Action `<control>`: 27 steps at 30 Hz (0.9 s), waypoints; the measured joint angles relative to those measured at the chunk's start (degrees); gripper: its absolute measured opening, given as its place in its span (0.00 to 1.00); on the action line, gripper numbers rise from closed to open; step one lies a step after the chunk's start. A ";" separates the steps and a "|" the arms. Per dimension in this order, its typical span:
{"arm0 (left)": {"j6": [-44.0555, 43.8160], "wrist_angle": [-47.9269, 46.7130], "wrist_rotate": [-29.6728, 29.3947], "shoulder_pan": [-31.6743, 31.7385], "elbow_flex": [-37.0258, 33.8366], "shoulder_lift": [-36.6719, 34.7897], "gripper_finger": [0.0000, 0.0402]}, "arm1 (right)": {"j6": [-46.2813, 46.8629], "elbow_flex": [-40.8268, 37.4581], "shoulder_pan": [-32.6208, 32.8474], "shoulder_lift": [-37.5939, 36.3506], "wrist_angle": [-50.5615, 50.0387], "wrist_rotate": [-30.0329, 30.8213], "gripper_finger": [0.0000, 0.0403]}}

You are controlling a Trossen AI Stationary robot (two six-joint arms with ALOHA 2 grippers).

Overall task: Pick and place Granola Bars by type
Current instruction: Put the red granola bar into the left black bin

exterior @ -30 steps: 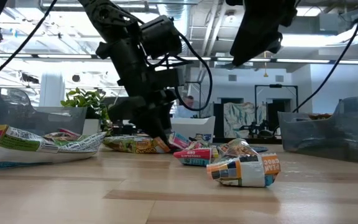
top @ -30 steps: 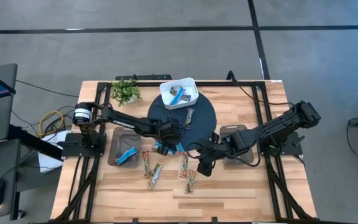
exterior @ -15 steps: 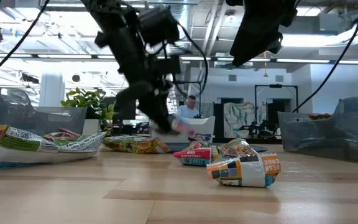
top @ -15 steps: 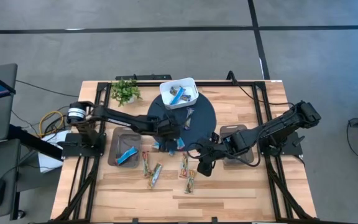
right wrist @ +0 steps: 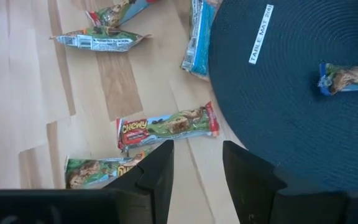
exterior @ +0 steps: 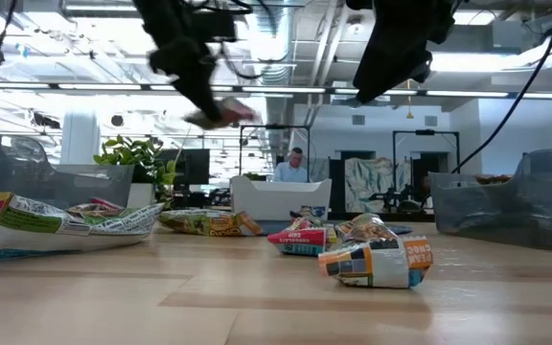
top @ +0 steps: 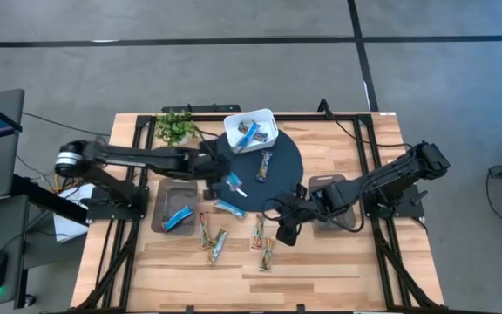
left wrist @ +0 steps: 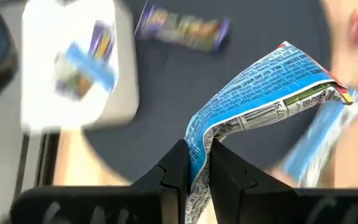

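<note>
My left gripper (top: 224, 177) hangs over the near-left part of the dark round mat (top: 277, 148), shut on a blue-and-white granola bar (left wrist: 272, 78). The low view shows it raised well above the table (exterior: 214, 110). My right gripper (top: 284, 234) is open and hovers over the wood near the mat's near edge, above tan bars (right wrist: 166, 124). Tan bars (top: 217, 246) and one blue bar (top: 229, 208) lie flat on the table. One more bar (top: 266, 166) lies on the mat. My left gripper pinches the blue bar between its two fingers by one crinkled wrapper end (left wrist: 196, 163). The rest of the bar sticks out beyond the fingertips, bent and twisted. It is lifted clear of the table and the mat.
A white box (top: 251, 129) holding bars stands at the mat's far edge. A grey tray (top: 166, 208) on the left holds a blue bar; another grey tray (top: 328, 185) sits on the right. A small plant (top: 175, 127) is at the far left.
My left gripper has risen from the table by the mat's near edge, carrying the blue bar up and toward the far edge, over the mat. The left arm has swung with it. A second blue bar stays lying where it was.
</note>
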 joint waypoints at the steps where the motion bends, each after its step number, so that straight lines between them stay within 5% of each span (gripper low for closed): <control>1: -1.44 -2.75 -0.51 -0.09 -0.29 -1.41 0.09 | -0.33 0.00 -0.22 -0.02 0.19 0.10 0.32; 15: -14.68 -32.70 1.28 -6.74 -1.13 -11.38 0.10 | -5.12 0.00 -5.46 0.00 5.35 -0.16 0.32; 27: -19.80 -35.15 6.87 -9.42 -9.01 -10.60 0.11 | -6.14 0.00 -8.37 -0.01 6.89 -0.22 0.32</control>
